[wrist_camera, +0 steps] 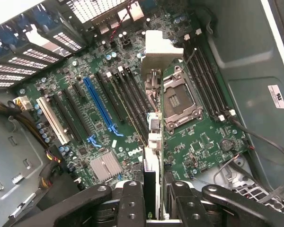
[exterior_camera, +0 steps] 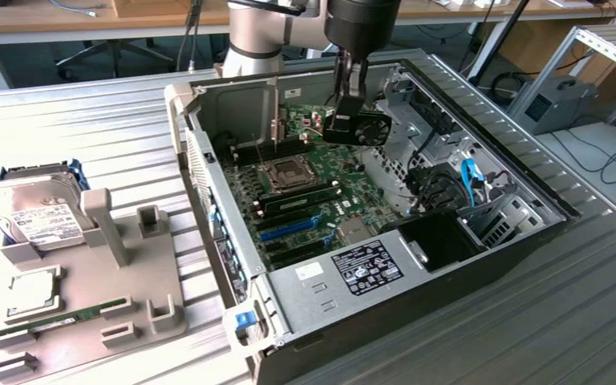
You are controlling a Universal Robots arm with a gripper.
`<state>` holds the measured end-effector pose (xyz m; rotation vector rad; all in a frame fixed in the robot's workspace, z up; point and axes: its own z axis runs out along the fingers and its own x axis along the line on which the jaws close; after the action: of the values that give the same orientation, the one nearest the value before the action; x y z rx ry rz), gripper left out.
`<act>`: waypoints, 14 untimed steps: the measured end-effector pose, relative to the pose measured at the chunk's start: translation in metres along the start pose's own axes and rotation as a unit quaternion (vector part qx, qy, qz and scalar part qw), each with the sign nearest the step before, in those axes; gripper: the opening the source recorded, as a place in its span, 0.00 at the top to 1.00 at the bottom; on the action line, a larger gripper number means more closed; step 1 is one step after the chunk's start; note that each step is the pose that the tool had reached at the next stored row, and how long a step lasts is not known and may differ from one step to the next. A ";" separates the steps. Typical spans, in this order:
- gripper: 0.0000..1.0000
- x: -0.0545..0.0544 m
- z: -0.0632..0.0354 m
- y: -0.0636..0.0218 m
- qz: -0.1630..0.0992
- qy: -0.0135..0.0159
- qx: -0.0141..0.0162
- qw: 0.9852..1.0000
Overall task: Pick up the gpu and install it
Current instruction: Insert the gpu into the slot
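Arm pointing down, gripper clamping gpu above motherboard

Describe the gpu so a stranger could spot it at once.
Find the open computer case lying on its side. Above its green motherboard the gripper holds the gpu. It is a dark card with a round black fan, unlike the silver hard drive off to the exterior view's left.

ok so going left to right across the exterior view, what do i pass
hard drive → blue clip on the case corner → cpu socket → gpu, held up over the board → blue cable → grey box
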<state>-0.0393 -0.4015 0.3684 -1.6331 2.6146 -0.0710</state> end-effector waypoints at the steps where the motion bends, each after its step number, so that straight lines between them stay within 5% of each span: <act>1: 0.74 0.000 0.0000 0.0000 -0.002 0.000 0.000 1.000; 14: 0.74 0.000 0.0002 0.0000 -0.029 -0.001 0.000 1.000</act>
<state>-0.0393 -0.4015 0.3681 -1.7078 2.5660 -0.0706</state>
